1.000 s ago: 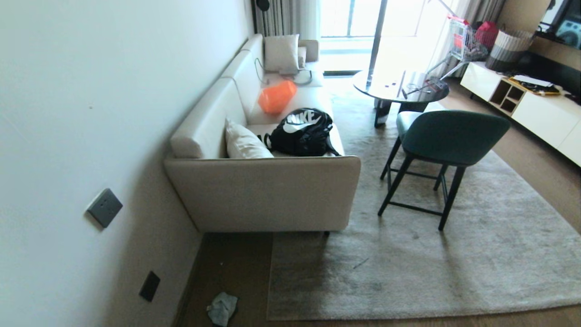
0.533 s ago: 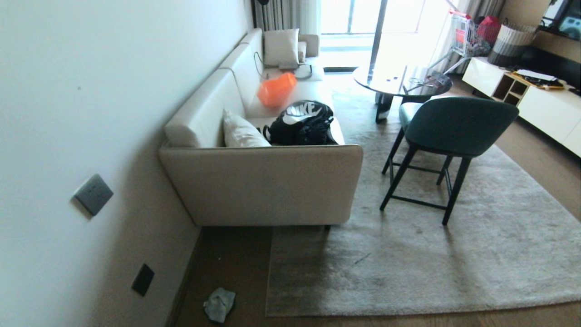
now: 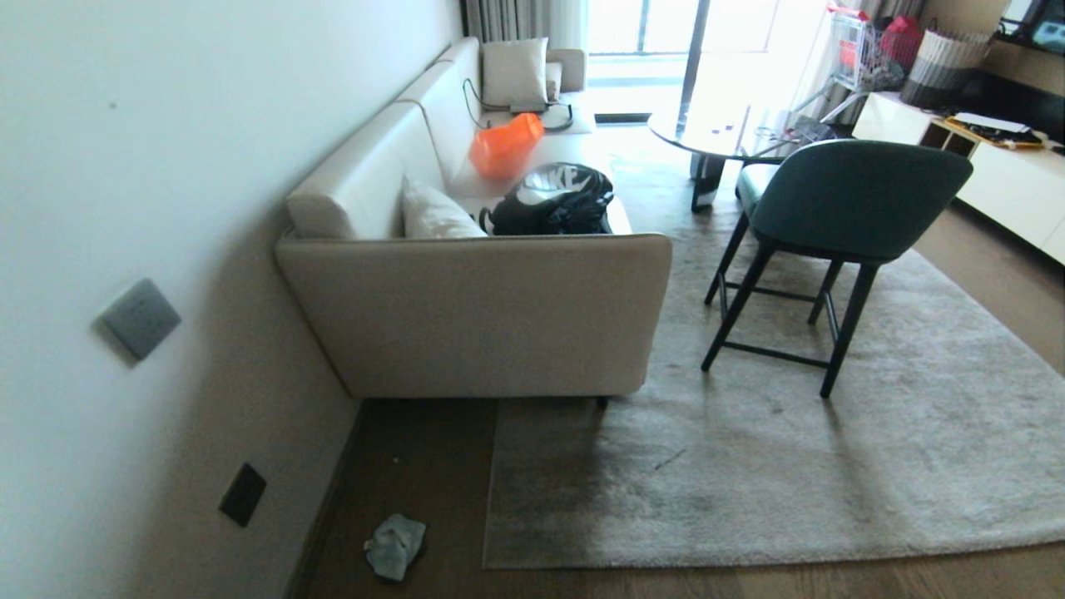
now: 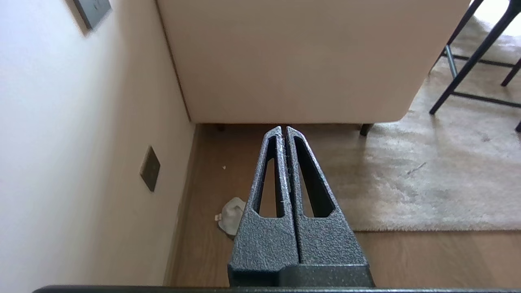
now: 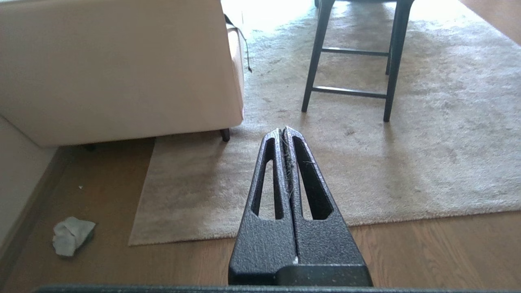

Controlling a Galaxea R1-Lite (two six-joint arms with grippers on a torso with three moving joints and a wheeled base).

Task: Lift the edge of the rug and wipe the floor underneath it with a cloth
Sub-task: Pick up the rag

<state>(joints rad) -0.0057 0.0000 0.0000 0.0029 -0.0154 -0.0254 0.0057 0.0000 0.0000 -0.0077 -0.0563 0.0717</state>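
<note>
Sofa [image 3: 474,308]: cream, running up the left-centre of the frame along the wall, end panel facing us.
Backpack [image 3: 553,202]: black, sitting on the sofa seat, just behind the end panel.
Orange bag [image 3: 503,148]: further back on the sofa, upper centre.
Cushions: a white one [image 3: 433,215] beside the backpack, another [image 3: 514,73] at the far end.
Chair [image 3: 840,208]: green, dark legs, right of centre.
Round table [image 3: 724,133]: dark glossy top, behind the chair, upper right.
Cabinet [image 3: 982,166]: white, far upper right.
Wall plates: grey socket [image 3: 140,318] at left, dark socket [image 3: 242,494] lower left.

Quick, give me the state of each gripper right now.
Left gripper: closed, holding nothing.
Right gripper: closed, holding nothing; the cloth lies on the floor.
</note>
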